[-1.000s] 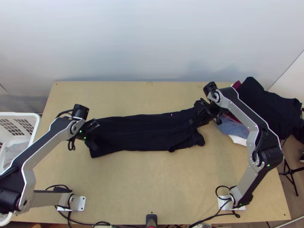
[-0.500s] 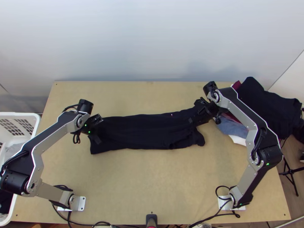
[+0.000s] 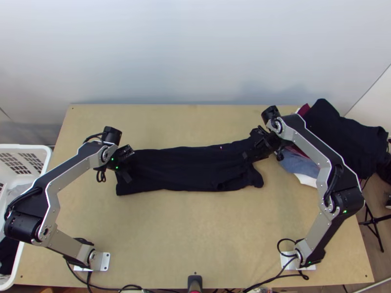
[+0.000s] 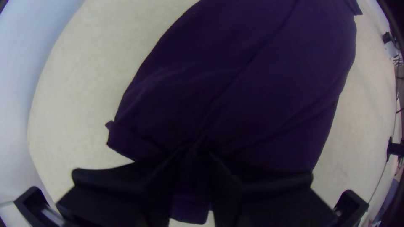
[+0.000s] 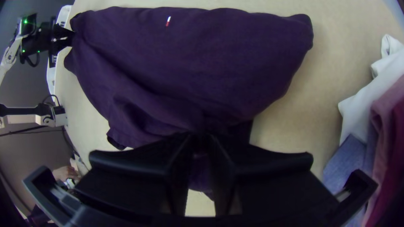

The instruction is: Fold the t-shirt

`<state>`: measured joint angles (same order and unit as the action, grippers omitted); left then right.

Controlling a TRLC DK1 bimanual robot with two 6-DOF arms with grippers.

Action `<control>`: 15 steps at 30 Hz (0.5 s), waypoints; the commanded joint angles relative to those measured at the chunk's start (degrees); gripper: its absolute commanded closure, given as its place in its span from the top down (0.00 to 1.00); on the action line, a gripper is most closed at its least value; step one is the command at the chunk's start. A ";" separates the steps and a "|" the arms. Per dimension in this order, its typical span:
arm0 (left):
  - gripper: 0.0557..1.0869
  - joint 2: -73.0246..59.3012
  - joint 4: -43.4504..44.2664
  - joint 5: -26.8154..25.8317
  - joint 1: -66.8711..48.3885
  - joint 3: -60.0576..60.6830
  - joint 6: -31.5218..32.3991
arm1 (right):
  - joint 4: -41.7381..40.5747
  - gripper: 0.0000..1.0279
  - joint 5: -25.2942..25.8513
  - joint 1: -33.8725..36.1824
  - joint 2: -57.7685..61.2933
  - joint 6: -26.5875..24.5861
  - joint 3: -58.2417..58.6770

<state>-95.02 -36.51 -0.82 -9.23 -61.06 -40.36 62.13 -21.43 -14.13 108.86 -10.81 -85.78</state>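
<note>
Seen from where I stand, a black cloth t-shirt (image 3: 185, 168) lies across the middle of a light wooden table (image 3: 195, 229), stretched from left to right in a long, narrow band. Shallow creases run along it, and near its right end a rounded lobe of cloth bulges toward the near side. A tiny white and red tag (image 5: 168, 21) sits close to its far edge. How many layers the band has, I cannot tell.

At the left end is the left gripper (image 3: 129, 163), with two wide, flat black fingers. They are slightly apart on the shirt's end, where creases gather toward them, and a short tail of fabric pokes out between them.

The right gripper (image 3: 250, 146), of the same build, is at the shirt's right end. It is closed on the cloth, with a pinched fold caught between its fingers and a bit hanging past them.

Beyond the shirt, at the table's far right, is a heap of garments: a large black one (image 3: 337, 136), with dark red (image 3: 304, 109), blue (image 3: 298, 166) and white cloth (image 3: 307, 180) beside it. At the left edge stands a white plastic laundry basket (image 3: 35, 146) with cloth inside.
</note>
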 commanded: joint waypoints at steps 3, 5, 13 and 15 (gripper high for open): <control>0.96 1.51 -2.69 0.03 1.41 1.56 -0.60 | -0.25 0.41 0.69 -0.20 -1.63 1.84 0.44; 0.96 2.39 -2.69 0.03 2.38 1.20 -0.86 | -0.25 0.46 0.86 -0.11 -2.07 1.84 0.44; 0.96 1.86 -2.60 0.03 9.85 -7.41 -3.23 | 0.01 0.56 1.74 0.16 -3.39 1.84 0.17; 0.96 1.16 -2.34 0.03 11.52 -9.61 -3.67 | 0.10 0.56 1.74 0.16 -3.65 1.84 0.17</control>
<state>-92.88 -39.11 -0.86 -2.96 -64.73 -42.37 62.00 -20.10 -14.11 106.34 -9.15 -85.47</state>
